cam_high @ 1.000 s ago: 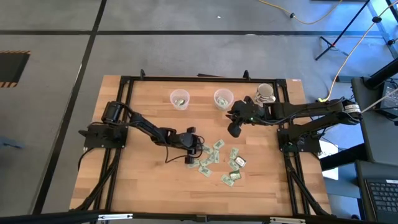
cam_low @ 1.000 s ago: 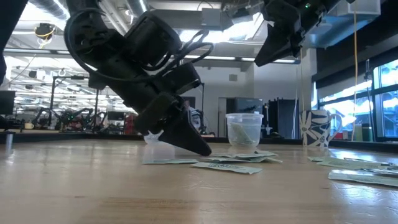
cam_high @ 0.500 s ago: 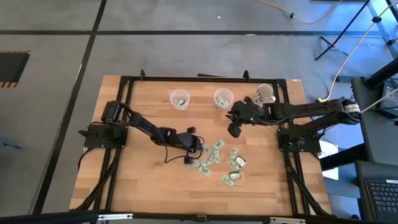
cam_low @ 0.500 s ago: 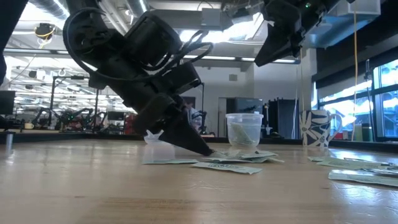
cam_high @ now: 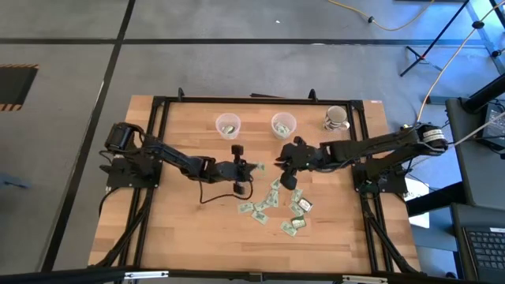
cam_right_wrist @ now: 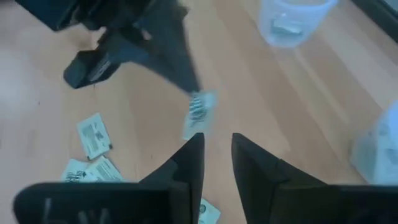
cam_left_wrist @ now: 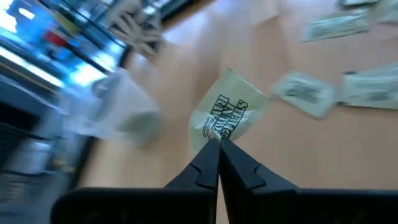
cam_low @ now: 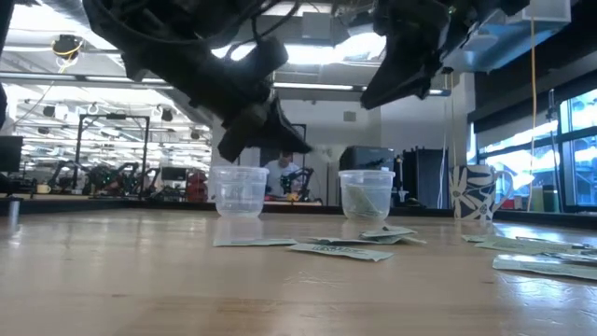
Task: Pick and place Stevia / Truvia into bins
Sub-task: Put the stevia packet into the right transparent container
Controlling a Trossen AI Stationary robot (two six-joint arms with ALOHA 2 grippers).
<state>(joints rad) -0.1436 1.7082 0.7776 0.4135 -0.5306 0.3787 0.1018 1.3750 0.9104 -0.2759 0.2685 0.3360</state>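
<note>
Left wrist view blurs the bins (cam_left_wrist: 118, 115) beyond the pinched sachet (cam_left_wrist: 227, 115).

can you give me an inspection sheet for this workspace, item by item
surface: wooden table, black frame rails along its sides
job's things: two clear cups at the far edge, sachets inside; loose sachets scattered mid-table
clutter: white patterned mug at the far right corner
grippers: left gripper shut on one sachet, raised off the table; right gripper open, empty, above the pile
cables: yellow cable on the floor
surroundings: keyboard on a desk at right
</note>
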